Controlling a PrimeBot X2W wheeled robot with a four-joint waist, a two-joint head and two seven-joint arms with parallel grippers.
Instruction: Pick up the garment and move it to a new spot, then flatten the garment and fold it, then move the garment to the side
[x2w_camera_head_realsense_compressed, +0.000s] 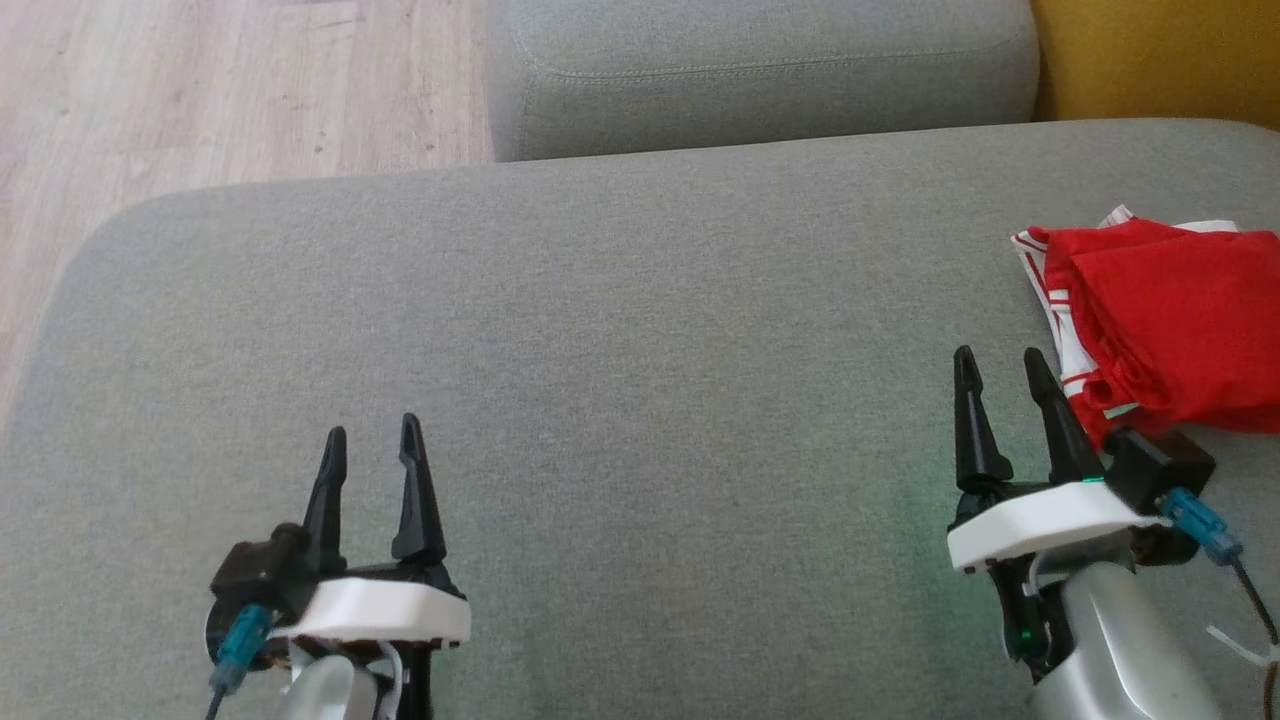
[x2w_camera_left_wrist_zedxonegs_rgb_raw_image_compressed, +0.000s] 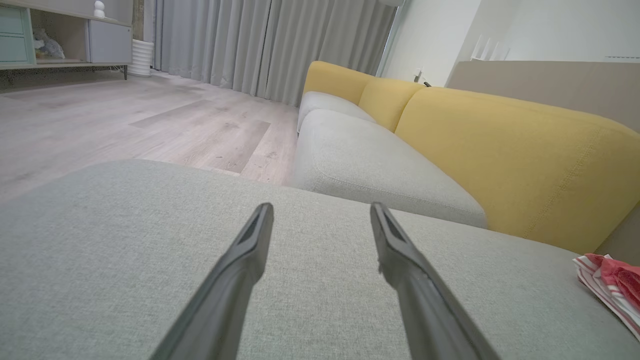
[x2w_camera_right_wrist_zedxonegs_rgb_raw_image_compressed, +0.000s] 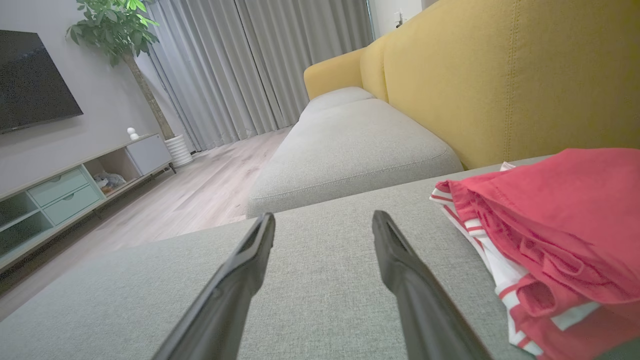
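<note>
The garment (x2w_camera_head_realsense_compressed: 1170, 310) is red with red-and-white striped trim and lies folded in a loose pile at the right end of the grey sofa seat (x2w_camera_head_realsense_compressed: 600, 350). In the right wrist view the garment (x2w_camera_right_wrist_zedxonegs_rgb_raw_image_compressed: 560, 240) lies just right of my own fingers. In the left wrist view its striped edge (x2w_camera_left_wrist_zedxonegs_rgb_raw_image_compressed: 607, 285) shows at the far right. My right gripper (x2w_camera_head_realsense_compressed: 1000, 362) is open and empty, its fingers beside the garment's left edge. My left gripper (x2w_camera_head_realsense_compressed: 372, 436) is open and empty over bare cushion at the lower left.
A second grey seat cushion (x2w_camera_head_realsense_compressed: 760, 70) lies beyond the gap at the back, with the yellow backrest (x2w_camera_head_realsense_compressed: 1160, 60) to the right. Wooden floor (x2w_camera_head_realsense_compressed: 200, 90) lies past the seat's left and far edges. A TV cabinet (x2w_camera_right_wrist_zedxonegs_rgb_raw_image_compressed: 70, 190) and a potted plant (x2w_camera_right_wrist_zedxonegs_rgb_raw_image_compressed: 120, 35) stand across the room.
</note>
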